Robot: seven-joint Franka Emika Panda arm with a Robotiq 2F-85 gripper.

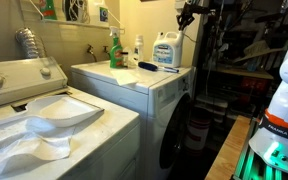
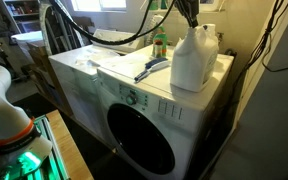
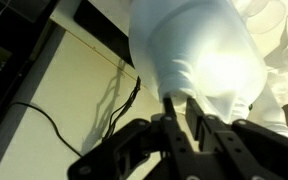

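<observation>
A large white detergent jug with a blue label stands on top of the front-loading white dryer near its corner in both exterior views (image 1: 165, 51) (image 2: 194, 60). My gripper (image 1: 187, 17) (image 2: 191, 18) comes down from above onto the top of the jug. In the wrist view the jug (image 3: 199, 50) fills the upper middle of the frame. The two black fingers (image 3: 179, 103) are drawn close together against it, seemingly pinched on its handle. The jug still rests on the dryer top (image 2: 114, 68).
A green bottle (image 1: 114, 48) (image 2: 160, 45), a small white bottle (image 1: 138, 48) and a dark brush (image 1: 147, 67) (image 2: 150, 68) stand on the dryer. A top-loading washer with white cloth (image 1: 44, 122) stands beside it. Black cables (image 2: 104, 35) hang behind. The robot base (image 1: 274, 140) glows green.
</observation>
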